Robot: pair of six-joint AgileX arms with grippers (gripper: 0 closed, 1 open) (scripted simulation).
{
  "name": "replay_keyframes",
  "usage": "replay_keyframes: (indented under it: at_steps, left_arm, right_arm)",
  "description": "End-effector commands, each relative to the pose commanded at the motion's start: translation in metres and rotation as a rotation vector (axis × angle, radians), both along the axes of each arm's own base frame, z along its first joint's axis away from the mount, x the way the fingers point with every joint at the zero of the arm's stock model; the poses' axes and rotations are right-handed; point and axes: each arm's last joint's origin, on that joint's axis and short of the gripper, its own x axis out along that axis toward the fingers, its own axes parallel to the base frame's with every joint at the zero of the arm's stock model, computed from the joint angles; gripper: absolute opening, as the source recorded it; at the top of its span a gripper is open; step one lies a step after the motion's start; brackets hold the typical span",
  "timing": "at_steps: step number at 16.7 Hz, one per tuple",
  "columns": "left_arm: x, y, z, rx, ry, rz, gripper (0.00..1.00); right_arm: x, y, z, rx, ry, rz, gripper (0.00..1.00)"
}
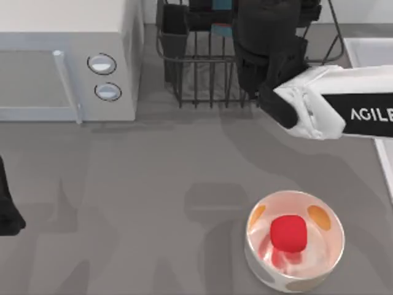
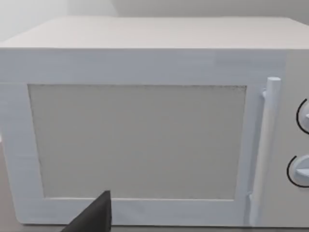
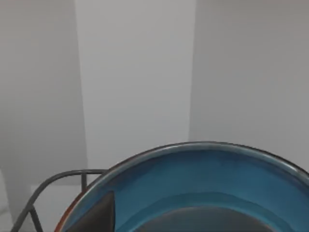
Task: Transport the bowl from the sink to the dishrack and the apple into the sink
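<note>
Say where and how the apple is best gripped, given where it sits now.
Grip the apple across its rounded sides, coming straight down from above. It sits in the middle of the white spotted bowl, whose raised wall blocks a sideways approach, while the apple's top is exposed. There seems to be room around it for the fingers. The right gripper is over the dishrack.
</note>
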Motion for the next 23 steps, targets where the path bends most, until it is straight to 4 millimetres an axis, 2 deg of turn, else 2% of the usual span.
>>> replay_keyframes:
  at_steps: [3,6,9,11,14,18,21,23]
  left_arm:
    - [0.0,0.0,0.0,0.0,0.0,0.0,1.0]
    - [0.0,0.0,0.0,0.0,0.0,0.0,1.0]
    - [0.0,0.0,0.0,0.0,0.0,0.0,1.0]
    - [0.0,0.0,0.0,0.0,0.0,0.0,1.0]
    - [0.0,0.0,0.0,0.0,0.0,0.0,1.0]
    - [0.0,0.0,0.0,0.0,0.0,0.0,1.0]
    - [0.0,0.0,0.0,0.0,0.0,0.0,1.0]
    - [0.0,0.0,0.0,0.0,0.0,0.0,1.0]
  right_arm:
    - [-0.014,-0.024,0.005,-0.024,0.041,0.081,1.0]
    - [-0.04,-0.069,0.019,-0.031,0.079,0.168,1.0]
    - [-0.084,-0.125,0.025,-0.031,0.117,0.203,1.0]
    - [-0.116,-0.161,0.016,-0.029,0.157,0.192,1.0]
    - [-0.157,-0.202,0.004,-0.008,0.166,0.113,1.0]
    - [-0.205,-0.235,0.008,0.028,0.047,0.029,1.0]
    - [-0.241,-0.248,-0.011,0.028,-0.01,0.015,1.0]
    - [-0.257,-0.255,-0.022,0.024,-0.046,-0.008,1.0]
